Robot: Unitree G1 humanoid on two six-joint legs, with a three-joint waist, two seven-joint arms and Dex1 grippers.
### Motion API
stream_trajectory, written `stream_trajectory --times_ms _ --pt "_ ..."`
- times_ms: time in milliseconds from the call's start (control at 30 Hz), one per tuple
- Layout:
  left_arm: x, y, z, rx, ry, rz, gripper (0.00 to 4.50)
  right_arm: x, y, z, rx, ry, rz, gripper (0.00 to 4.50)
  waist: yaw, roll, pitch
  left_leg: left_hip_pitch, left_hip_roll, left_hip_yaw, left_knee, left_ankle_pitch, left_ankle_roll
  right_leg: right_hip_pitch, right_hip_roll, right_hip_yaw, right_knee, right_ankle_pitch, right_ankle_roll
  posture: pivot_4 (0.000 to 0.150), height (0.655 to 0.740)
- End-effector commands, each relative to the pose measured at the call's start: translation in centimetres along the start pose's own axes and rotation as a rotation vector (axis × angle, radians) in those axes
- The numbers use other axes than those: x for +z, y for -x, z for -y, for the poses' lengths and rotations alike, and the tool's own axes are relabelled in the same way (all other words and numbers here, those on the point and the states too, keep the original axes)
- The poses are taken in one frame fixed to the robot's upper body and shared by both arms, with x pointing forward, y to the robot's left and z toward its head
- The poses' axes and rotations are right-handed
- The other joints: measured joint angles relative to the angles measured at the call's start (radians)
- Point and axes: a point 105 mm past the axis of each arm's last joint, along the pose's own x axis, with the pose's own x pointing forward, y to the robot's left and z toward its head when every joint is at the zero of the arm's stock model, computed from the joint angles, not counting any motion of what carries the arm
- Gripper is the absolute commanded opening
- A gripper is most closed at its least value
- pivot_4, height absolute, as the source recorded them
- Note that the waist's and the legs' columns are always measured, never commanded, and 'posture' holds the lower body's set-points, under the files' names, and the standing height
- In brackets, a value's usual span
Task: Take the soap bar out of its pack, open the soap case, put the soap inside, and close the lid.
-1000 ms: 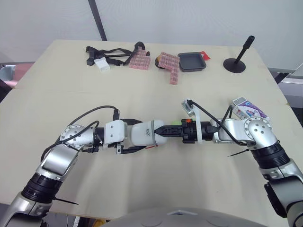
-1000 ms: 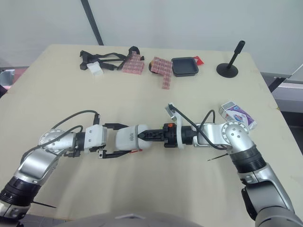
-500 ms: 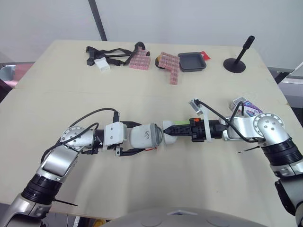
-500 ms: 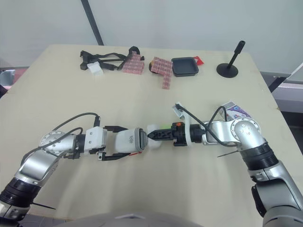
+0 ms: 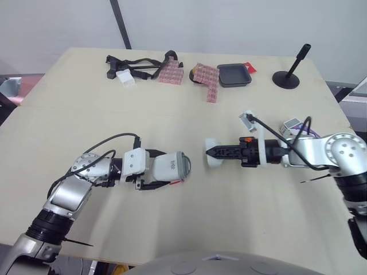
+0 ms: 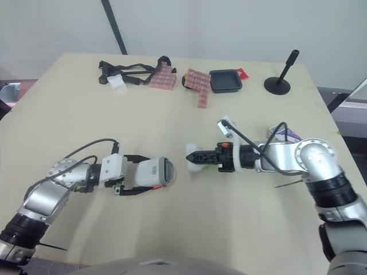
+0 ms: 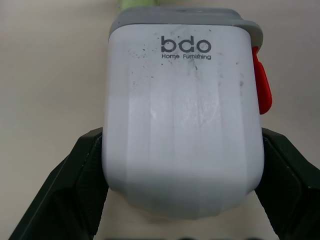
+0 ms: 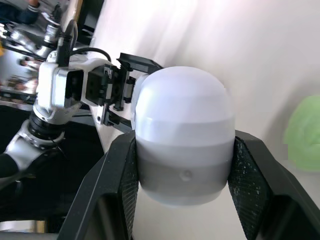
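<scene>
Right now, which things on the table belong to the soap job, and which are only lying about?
Belong to the job:
soap case body, held in the left gripper
lid, held in the right gripper
soap pack, beside the right arm

Lying about, at the far edge:
black straps
pink blocks
black tray
black stand

Along the far edge of the table (image 5: 69, 114) lies a tangle of black straps (image 5: 137, 63) with a small white block (image 5: 124, 78) touching it. Beside them sit 2 pink patterned packs (image 5: 170, 74) (image 5: 207, 81), then a black tray (image 5: 233, 75) with a red scrap (image 5: 250, 67) at its corner. A black stand (image 5: 285, 79) with a tilted post stands well apart.
</scene>
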Motion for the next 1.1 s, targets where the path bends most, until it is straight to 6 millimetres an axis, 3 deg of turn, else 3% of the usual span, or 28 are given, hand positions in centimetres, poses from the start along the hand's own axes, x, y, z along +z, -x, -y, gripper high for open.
stream_trajectory --times_ms 33,267,567,967,1033,1100 --pt "0.7 0.4 -1.1 0.010 -0.061 0.015 3.46 2.0 2.5 -0.4 -0.073 0.061 0.107 2.00 0.006 0.000 0.000 0.000 0.000 0.000 0.000 0.000 0.000 0.000 0.000 0.000 0.000 0.000 0.000 0.150 0.7400" --pt "1.0 -0.6 -2.0 -0.023 -0.093 0.046 3.46 3.3 7.0 2.5 -0.385 0.078 0.141 2.00 0.009 0.000 0.000 0.000 0.000 0.000 0.000 0.000 0.000 0.000 0.000 0.001 0.000 0.000 0.001 0.150 0.7400" --pt "1.1 -1.3 -3.3 -0.028 -0.132 0.051 3.46 0.4 11.9 7.6 -0.694 -0.108 -0.015 2.00 0.015 0.000 0.000 -0.002 0.000 0.000 0.002 0.000 0.000 0.000 0.000 0.001 -0.002 -0.001 0.001 0.150 0.7400" --pt "1.3 -1.7 -3.5 -0.022 -0.140 0.051 3.46 -1.4 11.8 11.3 -0.825 -0.265 -0.090 2.00 0.016 0.000 0.000 -0.003 0.000 0.000 0.002 0.000 0.000 0.000 0.001 0.000 -0.001 -0.001 0.001 0.150 0.7400" --pt "1.4 -1.8 -3.5 -0.021 -0.140 0.053 3.46 -1.5 11.6 11.7 -0.834 -0.282 -0.096 3.03 0.017 0.000 0.000 -0.004 0.000 0.000 0.003 0.000 0.000 0.000 0.000 0.000 -0.001 -0.001 0.001 0.150 0.7400" --pt "1.5 -1.8 -3.5 -0.020 -0.140 0.053 3.46 -1.5 11.3 11.7 -0.823 -0.284 -0.100 3.50 0.018 0.000 0.000 -0.004 0.000 0.000 0.003 0.000 0.000 0.000 0.001 0.000 0.000 -0.001 0.001 0.150 0.7400"
